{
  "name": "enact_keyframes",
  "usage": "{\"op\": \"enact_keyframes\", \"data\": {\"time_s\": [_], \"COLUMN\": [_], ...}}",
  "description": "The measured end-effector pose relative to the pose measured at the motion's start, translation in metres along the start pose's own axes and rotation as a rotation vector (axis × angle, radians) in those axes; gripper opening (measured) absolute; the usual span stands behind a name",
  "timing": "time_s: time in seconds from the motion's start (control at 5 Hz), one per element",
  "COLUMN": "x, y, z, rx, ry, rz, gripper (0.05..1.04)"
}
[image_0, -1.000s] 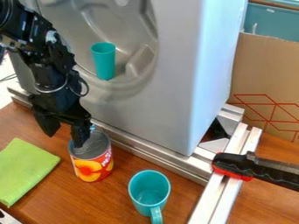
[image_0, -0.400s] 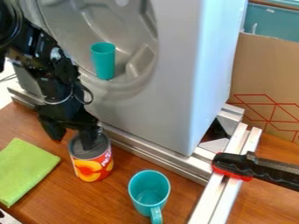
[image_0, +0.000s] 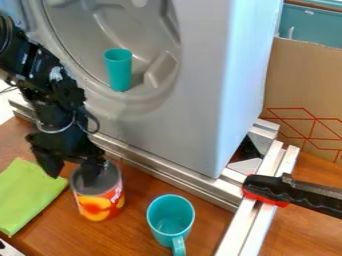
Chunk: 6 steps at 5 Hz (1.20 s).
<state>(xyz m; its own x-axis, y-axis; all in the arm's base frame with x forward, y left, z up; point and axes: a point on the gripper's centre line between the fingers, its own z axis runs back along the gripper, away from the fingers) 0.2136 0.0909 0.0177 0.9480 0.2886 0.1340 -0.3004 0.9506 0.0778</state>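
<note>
The gripper (image_0: 73, 177) hung at the left of the frame, released, its fingers spread: one at the top of the can (image_0: 100, 202), the other near the cloth (image_0: 27, 195). The can stood lower left on the table (image_0: 137, 227), left of the mug (image_0: 170, 220); the cup (image_0: 118, 72) was upper left.

Wooden tabletop (image_0: 207, 205); grey appliance (image_0: 200, 90); cardboard (image_0: 300, 90) with red lines, teal bin (image_0: 314, 27) behind.
</note>
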Motion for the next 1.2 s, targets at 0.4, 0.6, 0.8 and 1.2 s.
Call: {"op": "enact_keyframes", "data": {"time_s": [0.4,0.6,0.8,1.2], "x": [-0.031,-0.038,-0.047,-0.074], "y": [-0.019,-0.041,-0.062,-0.072], "z": [0.002,0.004,0.004,0.015], "rx": [-0.071,-0.123,-0.143,-0.075], "ry": [0.074,0.102,0.151,0.284], "rz": [-0.008,-0.056,-0.107,-0.153], "gripper": [1.001,1.001,1.001,1.001]}}
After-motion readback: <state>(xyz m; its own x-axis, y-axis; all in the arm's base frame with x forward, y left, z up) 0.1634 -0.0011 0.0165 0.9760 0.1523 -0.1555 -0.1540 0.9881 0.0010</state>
